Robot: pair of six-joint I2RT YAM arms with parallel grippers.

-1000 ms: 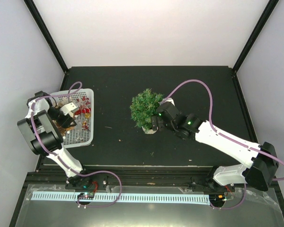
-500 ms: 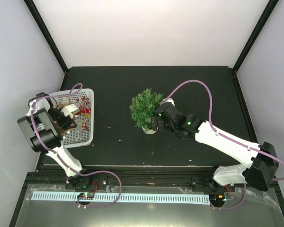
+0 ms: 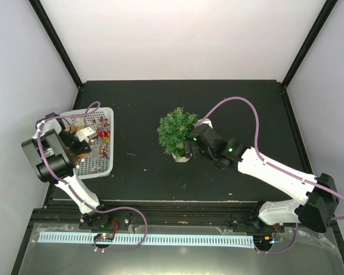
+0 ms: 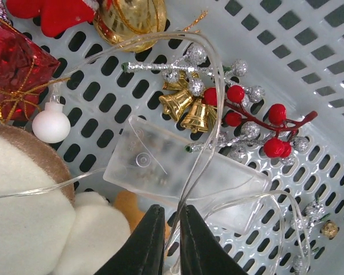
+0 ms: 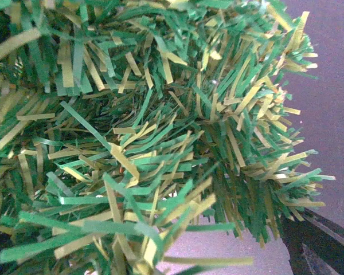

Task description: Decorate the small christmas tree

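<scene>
Lifting the light string [image 4: 190, 182] well calls for a slow, straight pull out of the white basket [image 3: 106, 114] at the left of the table [image 3: 137, 177]; its clear wire loops over the gold bells [image 4: 186, 107] and lies close beside the red berry sprig [image 4: 258, 123], so a quick tug would likely drag those along; the clear battery box [image 4: 178, 172] trails on the same wire and its weight could pull the thin strand out of the grip. The left gripper [image 4: 167, 240] is pinched almost fully together low in the basket, with the wire running down between its fingertips; the hold looks slight, on the wire alone.

Further right, the small christmas tree [image 3: 176, 130] stands upright in its pale pot [image 3: 180, 156] near the middle of the table, with no ornament visible on it; the right gripper [image 3: 187, 148] sits at its base with jaws spread wide, needles filling its wrist view; whether the fingers press the pot I cannot tell; steadying it there would help when the string arrives.
</scene>
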